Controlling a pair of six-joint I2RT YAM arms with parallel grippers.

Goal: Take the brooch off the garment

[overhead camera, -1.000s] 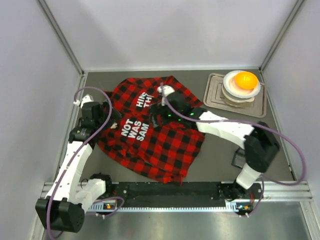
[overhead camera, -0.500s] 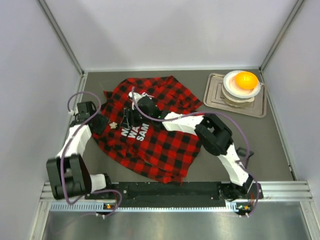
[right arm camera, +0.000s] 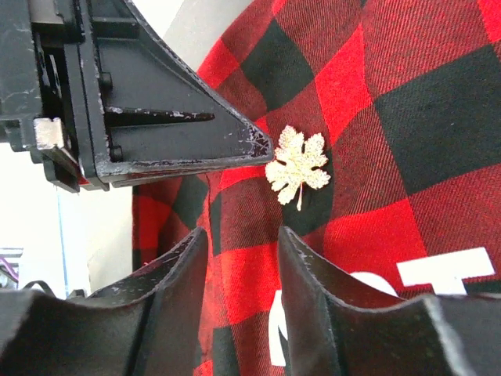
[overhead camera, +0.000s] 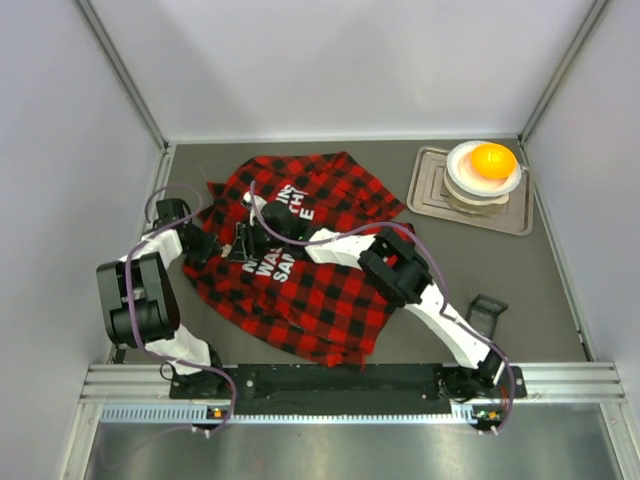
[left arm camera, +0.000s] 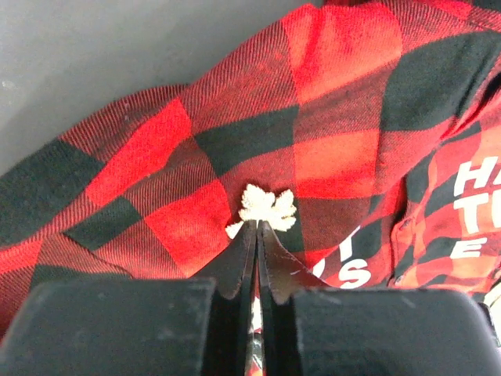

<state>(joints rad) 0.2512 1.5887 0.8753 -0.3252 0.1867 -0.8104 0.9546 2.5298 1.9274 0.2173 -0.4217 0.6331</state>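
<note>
Both arms have converged on the pale-gold leaf-shaped metal brooch [left arm camera: 266, 210], still on the red-black plaid flannel shirt [left arm camera: 329, 102]; left gripper [left arm camera: 257, 227] closed at its edge, right gripper [right arm camera: 243, 233] parted nearby.

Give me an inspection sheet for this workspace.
Surface: dark grey table, with the shirt lying centre-left.
Job's things: shirt rumpled; brooch on the cloth, not yet off.
Clutter: tray far right holding a white dish with an orange ball; small black object by the right arm.
Grippers: left gripper shut, tips at the brooch's edge; right gripper open, over the cloth beside the brooch.
Cables: purple cables loop along both arms.
Surroundings: pale walls, metal frame posts.
</note>
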